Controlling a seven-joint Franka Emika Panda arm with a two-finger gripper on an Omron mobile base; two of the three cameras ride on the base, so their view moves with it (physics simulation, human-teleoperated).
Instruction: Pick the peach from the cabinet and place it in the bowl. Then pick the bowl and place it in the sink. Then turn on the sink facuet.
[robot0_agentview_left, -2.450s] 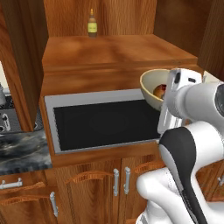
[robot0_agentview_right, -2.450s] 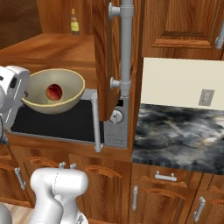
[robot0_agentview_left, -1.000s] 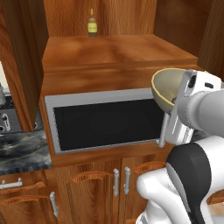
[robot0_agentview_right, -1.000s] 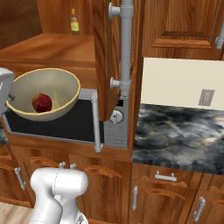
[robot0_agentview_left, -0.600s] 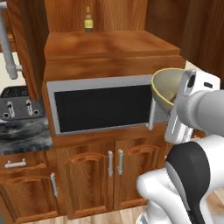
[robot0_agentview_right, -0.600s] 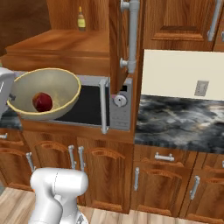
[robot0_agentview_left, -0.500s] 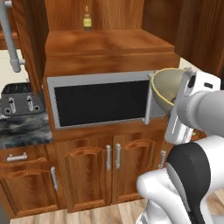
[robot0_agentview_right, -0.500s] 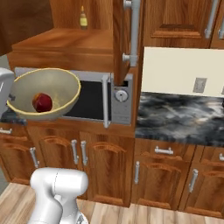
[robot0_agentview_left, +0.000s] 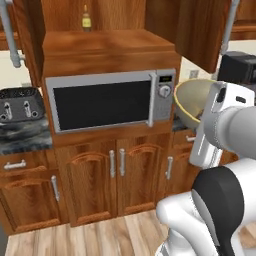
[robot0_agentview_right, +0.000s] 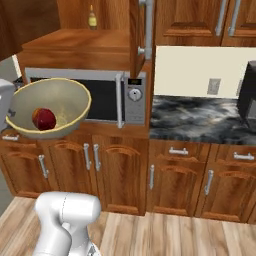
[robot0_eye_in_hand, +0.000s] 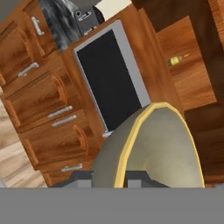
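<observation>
My gripper (robot0_eye_in_hand: 114, 178) is shut on the rim of the pale yellow-tan bowl (robot0_eye_in_hand: 151, 148), one finger inside and one outside. The bowl (robot0_agentview_right: 55, 102) hangs in the air in front of the microwave, tipped towards the right base camera. The peach (robot0_agentview_right: 44, 119) lies in the bowl's bottom. In the left base view the bowl (robot0_agentview_left: 190, 100) shows just left of my white hand. The cabinet (robot0_agentview_left: 110, 42) with its wide shelf board stands above the microwave, well behind the bowl. The sink and the sink facuet are out of view.
A slim bottle (robot0_agentview_left: 86, 19) stands at the back of the shelf. Below it sits a silver microwave (robot0_agentview_right: 102, 97), over low cupboards (robot0_agentview_right: 120, 175). An open cabinet door (robot0_agentview_right: 137, 35) juts out. A toaster (robot0_agentview_left: 17, 105) is at left; a dark marble counter (robot0_agentview_right: 195, 120) and black appliance (robot0_agentview_right: 248, 102) at right.
Both base views have pulled back and shifted, so the base has driven away from the cabinet. The bowl stays in my grip with the peach inside.
</observation>
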